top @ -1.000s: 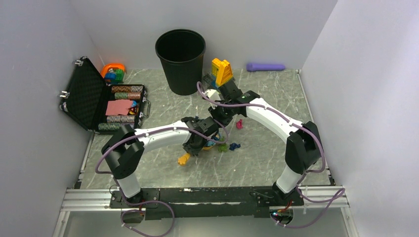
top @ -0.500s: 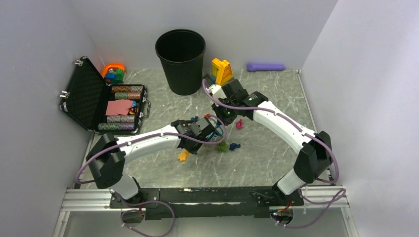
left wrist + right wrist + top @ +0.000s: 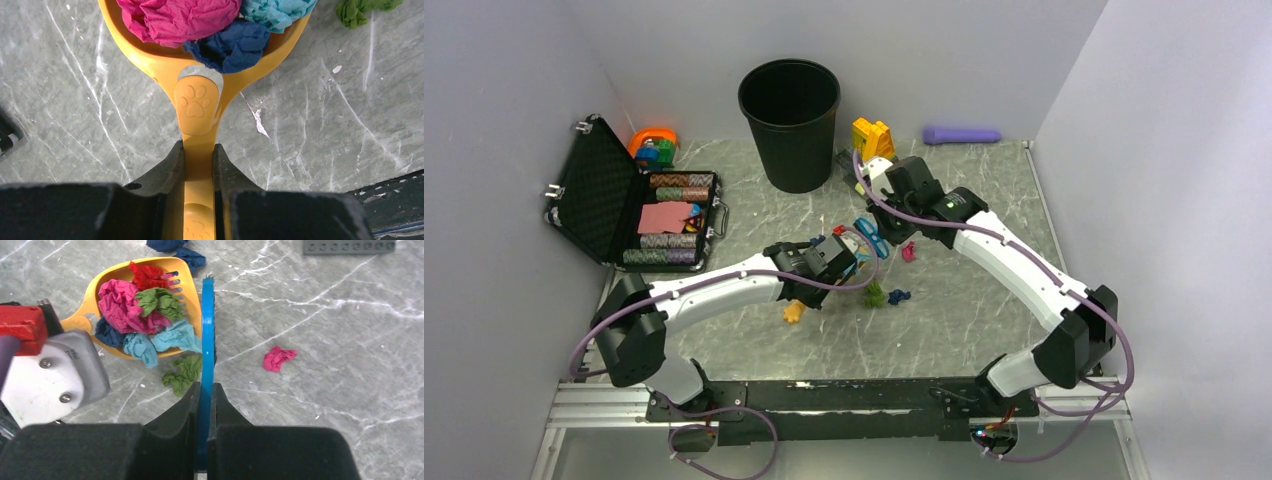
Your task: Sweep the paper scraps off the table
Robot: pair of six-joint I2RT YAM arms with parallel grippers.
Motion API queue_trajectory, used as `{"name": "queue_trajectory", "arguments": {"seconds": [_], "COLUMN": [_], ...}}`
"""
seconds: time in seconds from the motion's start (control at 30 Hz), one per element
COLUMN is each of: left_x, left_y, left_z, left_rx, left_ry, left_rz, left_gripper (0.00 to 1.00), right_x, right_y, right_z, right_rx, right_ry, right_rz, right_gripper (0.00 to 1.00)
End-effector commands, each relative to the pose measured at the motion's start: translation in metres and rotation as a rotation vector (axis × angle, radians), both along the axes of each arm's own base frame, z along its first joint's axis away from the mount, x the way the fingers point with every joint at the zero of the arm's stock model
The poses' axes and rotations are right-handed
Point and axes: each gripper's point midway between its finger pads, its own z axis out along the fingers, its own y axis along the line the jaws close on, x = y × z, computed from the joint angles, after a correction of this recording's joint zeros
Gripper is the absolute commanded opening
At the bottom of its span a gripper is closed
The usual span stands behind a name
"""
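Note:
My left gripper (image 3: 198, 150) is shut on the handle of a yellow scoop (image 3: 197, 100), which lies low over the table (image 3: 964, 330). Magenta (image 3: 180, 20), dark blue (image 3: 230, 47) and teal (image 3: 275, 12) paper scraps fill the scoop. The right gripper (image 3: 205, 387) is shut on a thin blue brush (image 3: 207, 335), standing on edge just right of the scoop (image 3: 107, 275). Loose on the marble lie a green scrap (image 3: 182, 372), a pink one (image 3: 278, 358) and dark blue ones (image 3: 192, 259). From above, the green (image 3: 876, 296), blue (image 3: 899, 296) and pink (image 3: 909, 252) scraps lie between the arms.
A black bin (image 3: 790, 120) stands at the back centre. An open black case (image 3: 614, 205) lies at the left. Yellow toy bricks (image 3: 873, 143) and a purple object (image 3: 962, 134) sit along the back wall. A grey flat brick (image 3: 349, 246) lies beyond the brush.
The right arm has moved up, lifting the brush. The left arm's elbow has swung left and the scoop has shifted slightly away from the base.

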Motion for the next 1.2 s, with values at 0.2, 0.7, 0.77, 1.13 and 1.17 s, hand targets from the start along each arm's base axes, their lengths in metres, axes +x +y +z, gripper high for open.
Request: {"name": "queue_trajectory", "arguments": {"seconds": [0.2, 0.7, 0.77, 1.13, 1.17], "left_x": [0.014, 0.063, 0.073, 0.142, 0.149], "left_y": [-0.001, 0.008, 0.009, 0.003, 0.003], "left_z": [0.037, 0.101, 0.110, 0.167, 0.172], "left_rx": [-0.042, -0.079, -0.068, -0.132, -0.137], "left_ry": [-0.092, -0.158, -0.171, -0.263, -0.269], "left_rz": [0.039, 0.089, 0.093, 0.091, 0.093], "left_gripper": [0.00, 0.00, 0.00, 0.00, 0.00], "right_x": [0.021, -0.008, -0.008, -0.010, -0.011], "right_y": [-0.055, -0.084, -0.086, -0.088, -0.087], "right_z": [0.060, 0.067, 0.068, 0.059, 0.058], "right_rx": [0.107, 0.291, 0.281, 0.249, 0.252], "right_ry": [-0.214, -0.258, -0.264, -0.239, -0.233], "right_rz": [-0.401, -0.537, -0.537, -0.545, -0.541], "right_gripper": [0.00, 0.00, 0.00, 0.00, 0.00]}}
